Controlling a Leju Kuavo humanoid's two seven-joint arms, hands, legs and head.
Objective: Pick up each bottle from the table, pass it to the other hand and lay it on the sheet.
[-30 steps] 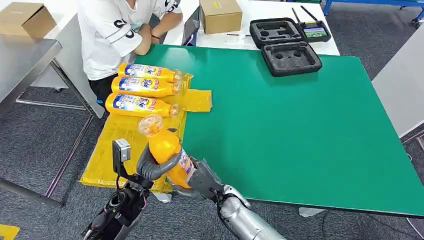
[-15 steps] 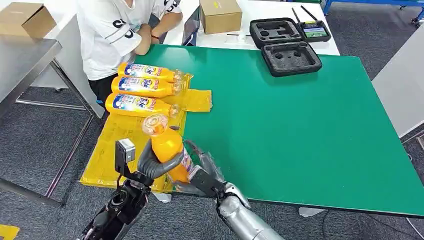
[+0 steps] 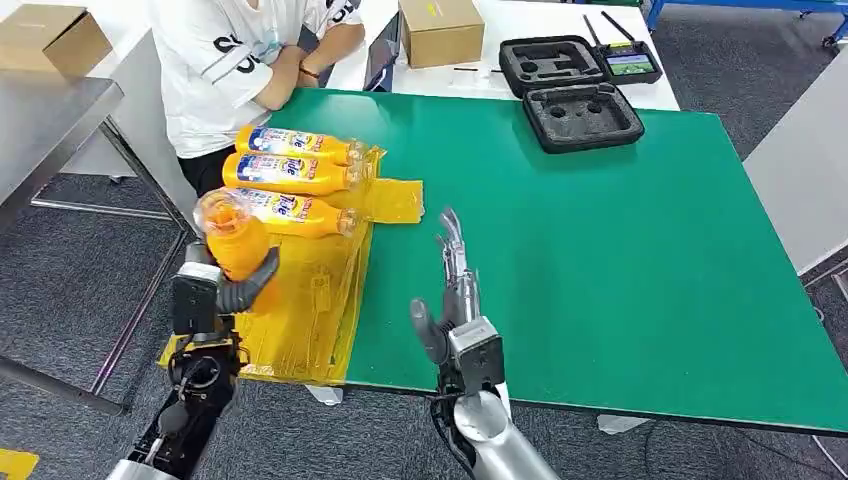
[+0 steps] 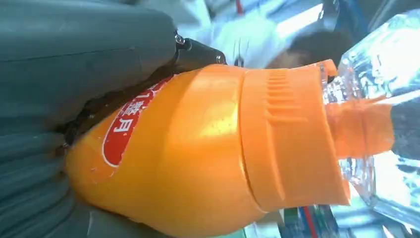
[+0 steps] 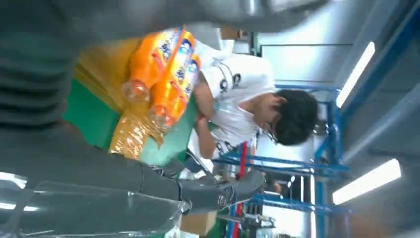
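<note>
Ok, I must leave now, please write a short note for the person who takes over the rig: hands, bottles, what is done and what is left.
Left hand: grips an orange bottle, clear cap up, held above the left part of the yellow sheet.
Right hand: holds nothing, fingers spread, raised over the green table.
Done: three bottles lie side by side at the far end of the sheet, in front of a seated person.
Left: lay the held bottle on the sheet, probably next to the three. I see no other bottle on the table.
</note>
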